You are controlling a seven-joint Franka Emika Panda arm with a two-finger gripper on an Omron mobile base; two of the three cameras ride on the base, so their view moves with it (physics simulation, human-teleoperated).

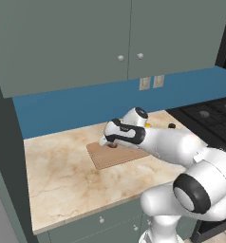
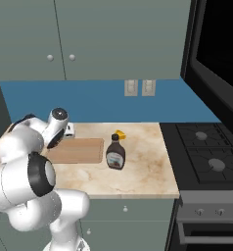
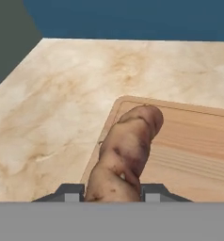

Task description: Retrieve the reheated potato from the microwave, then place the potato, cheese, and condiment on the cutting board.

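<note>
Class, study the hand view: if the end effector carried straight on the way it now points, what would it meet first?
Probably the cutting board: the end effector, shut on the potato, aims down at the board's far left corner, though the remaining gap is unclear.

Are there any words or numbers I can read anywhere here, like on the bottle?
No text can be read anywhere.
Condiment bottle: it has a pale label, but any writing is too small and blurred to read.
Potato, cutting board, cheese, wall outlets: no writing on them.
</note>
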